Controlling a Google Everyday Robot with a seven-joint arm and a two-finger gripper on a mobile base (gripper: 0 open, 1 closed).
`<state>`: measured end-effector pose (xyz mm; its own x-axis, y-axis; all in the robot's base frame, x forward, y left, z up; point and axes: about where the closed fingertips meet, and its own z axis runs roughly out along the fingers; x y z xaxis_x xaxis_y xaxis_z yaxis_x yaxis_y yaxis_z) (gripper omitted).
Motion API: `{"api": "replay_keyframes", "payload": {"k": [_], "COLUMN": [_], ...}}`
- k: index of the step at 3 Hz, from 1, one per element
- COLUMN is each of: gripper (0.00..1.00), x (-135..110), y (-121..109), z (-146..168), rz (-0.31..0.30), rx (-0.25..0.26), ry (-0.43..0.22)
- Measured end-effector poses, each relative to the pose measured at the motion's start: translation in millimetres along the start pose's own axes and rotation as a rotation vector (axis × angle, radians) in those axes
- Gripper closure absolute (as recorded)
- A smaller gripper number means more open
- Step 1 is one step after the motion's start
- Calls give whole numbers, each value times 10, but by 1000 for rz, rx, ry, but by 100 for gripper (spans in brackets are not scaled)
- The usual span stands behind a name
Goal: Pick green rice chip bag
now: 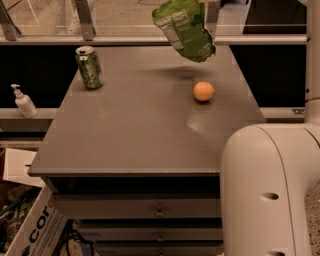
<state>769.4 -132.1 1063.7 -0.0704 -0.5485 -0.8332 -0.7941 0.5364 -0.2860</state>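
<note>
Green rice chip bag (pixel 185 30) is up in the air, hanging clear above the bench's (pixel 145 135) far edge, toward the far right corner. It touches nothing below it. It tilts, with the lower end swinging out to the right and the white text panel facing the left side. Its soft shadow (pixel 182 72) falls on the bench top just beneath.

Only a sliver of the gripper (pixel 207 2) shows at the very top of the view. A tan pad meets the bag's upper right corner and pinches the pouch there, and the rest of the gripper is cut off.

On the bench, a green soda can (pixel 89 67) stands upright near the far left corner. An orange (pixel 203 91) sits close to the right edge in the far half, just below the dangling bag and well apart from the can.

The robot's white arm housing (pixel 270 190) bulks large at the near right corner. Off the left edge, a pump bottle (pixel 24 102) stands on a ledge. A cardboard box (pixel 30 235) sits low by the near left corner, and drawers (pixel 159 210) run under the near edge.
</note>
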Motion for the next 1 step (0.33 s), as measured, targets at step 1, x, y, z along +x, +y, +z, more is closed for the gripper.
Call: {"api": "replay_keyframes", "payload": {"k": [1], "gripper": [100], "x": [0], "y": [0], "z": [2], "rz": [0], "rx": [0], "ry": [0]}}
